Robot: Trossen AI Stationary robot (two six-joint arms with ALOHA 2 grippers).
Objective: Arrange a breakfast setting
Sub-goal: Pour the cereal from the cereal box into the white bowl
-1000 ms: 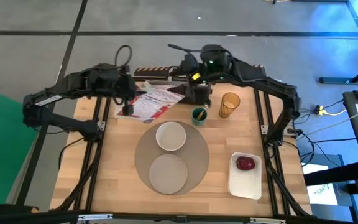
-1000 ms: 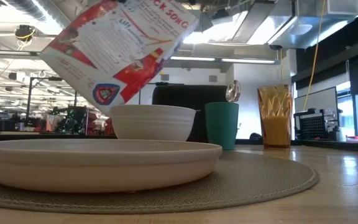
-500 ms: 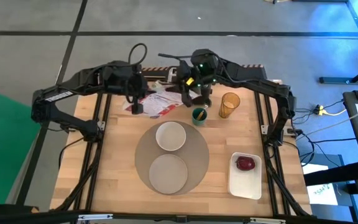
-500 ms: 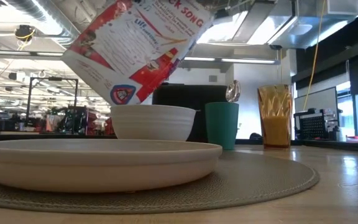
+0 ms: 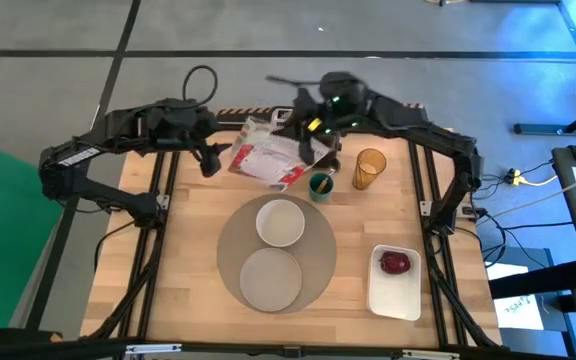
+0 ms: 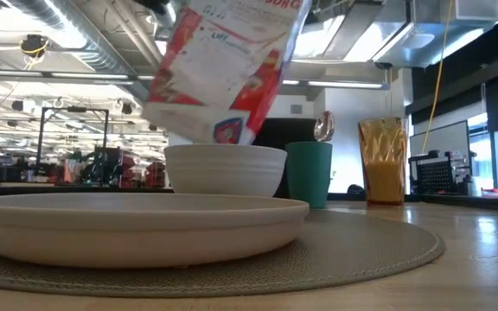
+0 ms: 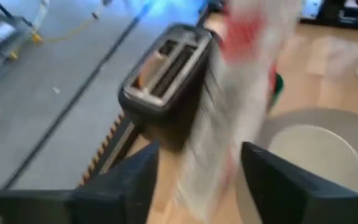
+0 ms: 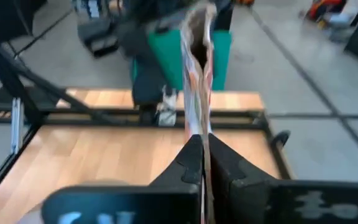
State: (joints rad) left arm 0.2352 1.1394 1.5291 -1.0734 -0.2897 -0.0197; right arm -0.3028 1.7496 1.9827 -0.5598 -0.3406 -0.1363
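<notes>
A red-and-white printed bag [image 5: 268, 158] hangs in the air over the table's far middle, behind the white bowl [image 5: 280, 222]. My right gripper [image 5: 313, 152] is shut on its right end. My left gripper [image 5: 211, 162] stands open just left of the bag, clear of it. The bowl and a small white plate [image 5: 271, 278] sit on the round placemat [image 5: 318, 250]. A green cup [image 5: 320, 185] holding a utensil and an amber cup [image 5: 369, 168] stand on the wood behind the placemat. A red apple [image 5: 395, 263] lies in a white tray [image 5: 393, 298]. My right gripper pinches the bag's thin edge [image 8: 197, 127] between its two shut fingers [image 8: 188, 163]; the wrist view shows the bag edge-on. The bag is lifted clear of the table and hangs tilted, its lower end [image 6: 214, 130] just above the bowl's rim [image 6: 225, 149].
A black toaster [image 7: 166, 68] stands at the table's far edge behind the bag. The tray with the apple lies near the right front corner. Bare wood lies left of the placemat [image 5: 168, 260].
My right gripper has shut on the bag's right end. My left gripper has opened, let go of the bag's left end and drawn back a little to the left. The bag has swung from a slant to hang steeper over the bowl.
</notes>
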